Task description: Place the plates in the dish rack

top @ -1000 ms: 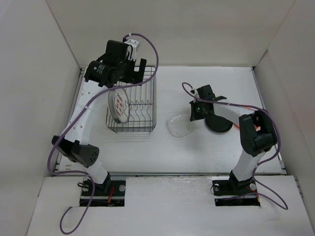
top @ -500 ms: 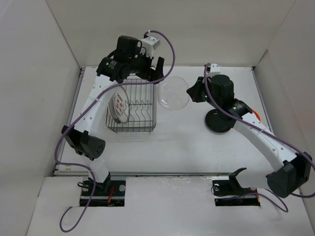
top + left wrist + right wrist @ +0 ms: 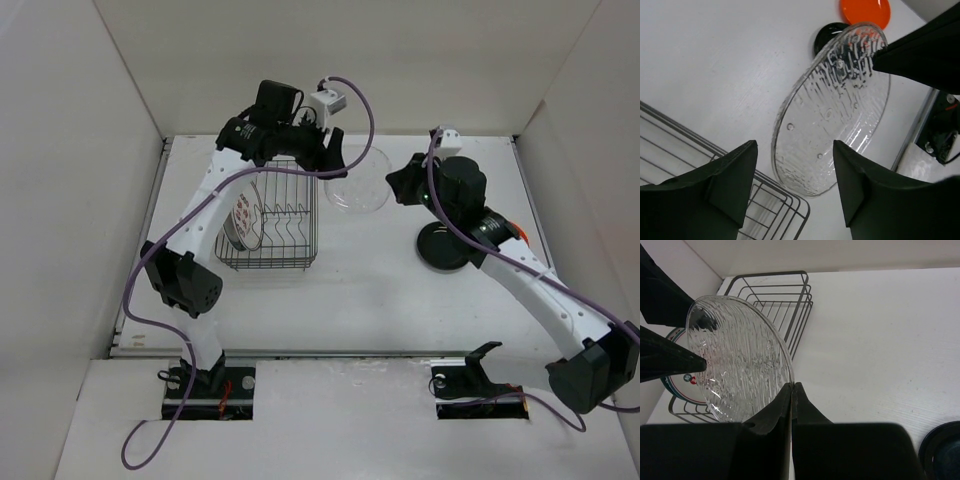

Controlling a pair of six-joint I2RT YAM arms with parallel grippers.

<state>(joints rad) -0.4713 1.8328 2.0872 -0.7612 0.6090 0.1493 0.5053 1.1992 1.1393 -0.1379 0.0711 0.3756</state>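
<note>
Left hand point(image 3: 331, 160) spread wide, facing the right hand point(image 3: 398, 183), pinched closed.

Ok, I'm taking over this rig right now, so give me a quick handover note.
Right pincer: shut on the rim of the clear plate, holding it in the air beside the dish rack.
Left pincer: open, close to that plate, not gripping.
Done: one red-marked plate stands in the rack.
To do: the clear plate, plus the black plate and orange plate on the table.
</note>
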